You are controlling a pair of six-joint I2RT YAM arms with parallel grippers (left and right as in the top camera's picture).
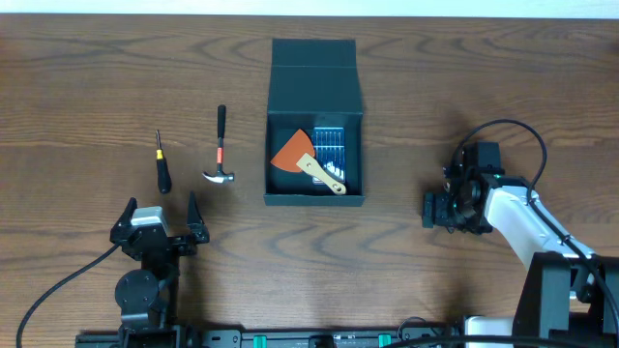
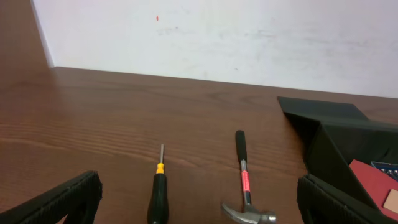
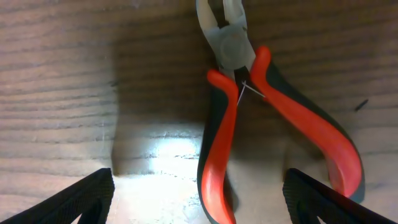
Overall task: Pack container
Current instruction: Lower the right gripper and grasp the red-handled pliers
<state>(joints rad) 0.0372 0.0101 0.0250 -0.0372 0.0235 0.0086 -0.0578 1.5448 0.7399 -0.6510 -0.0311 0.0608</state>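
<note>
The container (image 1: 315, 199) is a dark teal box in the middle of the table, its flap lid folded open at the back. Inside lie an orange scraper (image 1: 296, 155) with a wooden handle and a small blue case of bits (image 1: 331, 145). My right gripper (image 3: 199, 205) hangs open, pointing down over red-handled pliers (image 3: 227, 124). One pliers handle runs between its fingers (image 3: 81, 199), which stand clear of it. In the overhead view the right gripper (image 1: 453, 208) covers the pliers. At the front left my left gripper (image 1: 161, 208) is open and holds nothing.
A hammer (image 1: 221, 150) and a black screwdriver (image 1: 162, 164) lie left of the container, just ahead of my left gripper (image 2: 199, 208). The left wrist view shows the screwdriver (image 2: 158, 193), the hammer (image 2: 244, 186) and the container's wall (image 2: 329, 155) to the right.
</note>
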